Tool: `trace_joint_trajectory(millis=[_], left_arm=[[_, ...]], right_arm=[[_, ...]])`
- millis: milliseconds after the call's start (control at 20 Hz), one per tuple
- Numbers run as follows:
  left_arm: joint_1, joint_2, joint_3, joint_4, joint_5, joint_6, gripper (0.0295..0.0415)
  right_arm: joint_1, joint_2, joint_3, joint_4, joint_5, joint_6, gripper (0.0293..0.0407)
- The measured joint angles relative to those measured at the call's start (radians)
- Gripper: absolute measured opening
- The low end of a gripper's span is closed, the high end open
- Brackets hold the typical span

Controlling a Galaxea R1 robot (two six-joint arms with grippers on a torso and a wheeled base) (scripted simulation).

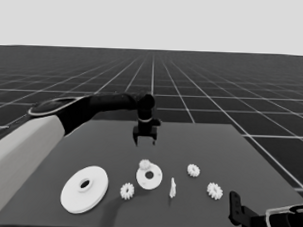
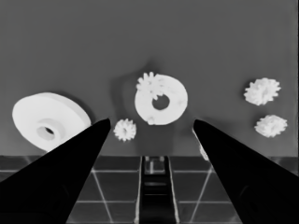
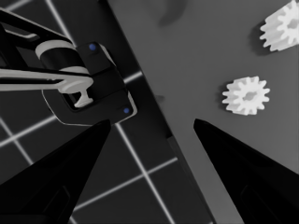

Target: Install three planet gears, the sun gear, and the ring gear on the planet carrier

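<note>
1. left gripper (image 1: 144,141) hangs over the table (image 1: 200,140) behind the parts, fingers spread, holding nothing.
2. smaller round part (image 1: 150,177) lies mid-table, one gear (image 1: 144,164) sitting on its far rim.
3. larger round part (image 1: 84,188) lies to its left; a loose gear (image 1: 127,190) between them.
4. thin white piece (image 1: 173,188) just right of the smaller part; two gears (image 1: 193,170) (image 1: 215,191) farther right.
5. right gripper (image 3: 152,140) parked at the near right corner, fingers apart, empty.

We see the dark table (image 1: 200,140) carrying the smaller round part (image 1: 150,177) near its middle. To that part's left lie one gear (image 1: 127,191) and the larger round part (image 1: 84,188); to its right, a thin white piece (image 1: 173,188) and two more gears (image 1: 193,170) (image 1: 215,191).
</note>
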Motion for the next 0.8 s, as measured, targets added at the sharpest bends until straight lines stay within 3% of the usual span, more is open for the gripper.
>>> trace_joint_trajectory(millis=[250, 300, 400, 750, 800], left_arm=[[-0.022, 0.006, -0.016, -0.023, 0.006, 0.010, 0.0385], [-0.026, -0.167, 0.361, -0.027, 0.000, -0.205, 0.0385], [-0.031, -0.293, 0.626, -0.033, -0.004, -0.338, 0.0385], [-0.038, -0.344, 0.739, -0.038, -0.007, -0.396, 0.0385], [0.137, -0.346, 0.748, 0.178, 0.007, -0.405, 0.0385]], right_arm=[[0.000, 0.000, 0.000, 0.000, 0.000, 0.000, 0.0385], [0.000, 0.000, 0.000, 0.000, 0.000, 0.000, 0.0385], [0.000, 0.000, 0.000, 0.000, 0.000, 0.000, 0.0385], [0.000, 0.000, 0.000, 0.000, 0.000, 0.000, 0.0385], [0.000, 0.000, 0.000, 0.000, 0.000, 0.000, 0.0385]])
